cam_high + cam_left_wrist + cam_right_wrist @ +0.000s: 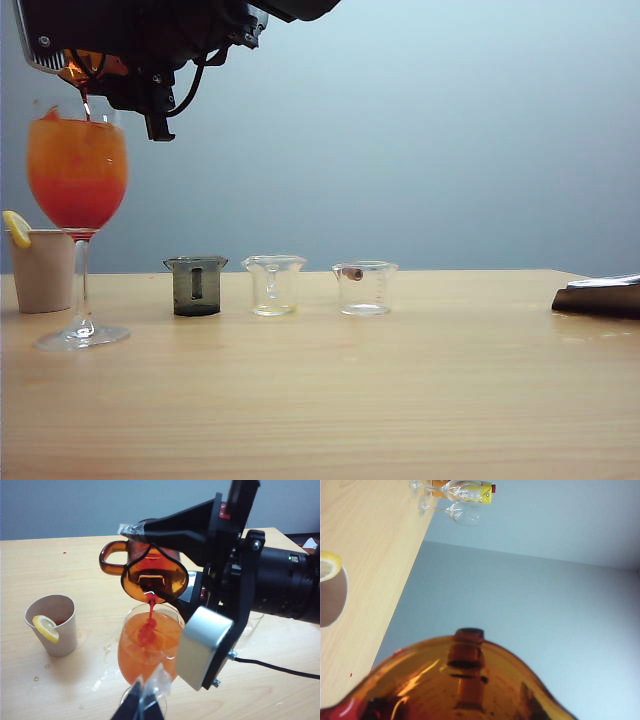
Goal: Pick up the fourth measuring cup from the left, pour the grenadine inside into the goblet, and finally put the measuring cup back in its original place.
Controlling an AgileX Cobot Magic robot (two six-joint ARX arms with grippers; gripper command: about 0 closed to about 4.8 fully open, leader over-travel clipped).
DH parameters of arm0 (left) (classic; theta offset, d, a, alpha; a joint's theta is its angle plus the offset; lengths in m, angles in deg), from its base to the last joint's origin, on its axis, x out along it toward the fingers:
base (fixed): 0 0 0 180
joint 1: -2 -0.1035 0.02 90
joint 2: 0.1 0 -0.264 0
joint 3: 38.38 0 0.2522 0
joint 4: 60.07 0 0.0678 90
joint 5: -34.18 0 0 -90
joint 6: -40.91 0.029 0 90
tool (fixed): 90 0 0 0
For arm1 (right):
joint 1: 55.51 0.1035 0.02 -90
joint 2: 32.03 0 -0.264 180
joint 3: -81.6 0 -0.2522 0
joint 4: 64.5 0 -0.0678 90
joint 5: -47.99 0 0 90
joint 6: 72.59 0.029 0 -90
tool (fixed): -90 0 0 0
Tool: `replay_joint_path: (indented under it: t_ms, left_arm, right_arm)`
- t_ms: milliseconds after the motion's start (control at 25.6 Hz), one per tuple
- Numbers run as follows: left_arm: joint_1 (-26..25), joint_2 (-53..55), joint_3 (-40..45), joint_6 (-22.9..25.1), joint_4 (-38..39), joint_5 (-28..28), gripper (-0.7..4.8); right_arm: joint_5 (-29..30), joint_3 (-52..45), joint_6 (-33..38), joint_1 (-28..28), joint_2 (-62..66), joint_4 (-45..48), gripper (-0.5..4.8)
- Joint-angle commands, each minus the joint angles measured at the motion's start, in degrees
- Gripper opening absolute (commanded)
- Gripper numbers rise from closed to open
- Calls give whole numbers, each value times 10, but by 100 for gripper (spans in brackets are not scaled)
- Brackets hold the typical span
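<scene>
Amber translucent plastic, the fourth measuring cup (152,575) sat clamped in the right gripper (165,562) at the exterior frame's upper left — lip tipped directly above the tall clear stemmed goblet (78,180), dark red grenadine (150,615) streaming down. The left gripper (142,705) hung high, closed.

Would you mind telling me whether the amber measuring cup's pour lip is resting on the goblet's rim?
Apart. In the left wrist view, the tilted amber translucent measuring cup hangs above the clear stemmed goblet; only a red stream bridges the gap.
</scene>
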Motion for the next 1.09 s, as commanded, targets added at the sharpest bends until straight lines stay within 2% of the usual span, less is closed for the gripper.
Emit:
replay_joint_path:
  t_ms: [39,508,1095]
  left_arm:
    - [0,-1,0,-2,-3,0,-5]
    - [5,-5,0,-2,1,0,-6]
    - [12,-5,0,-2,1,2,-5]
  right_arm:
    - [-2,2,-19,1,-5,10,-2]
    - [-12,2,-61,1,-5,10,-2]
    - [-14,2,-61,2,-5,8,-2]
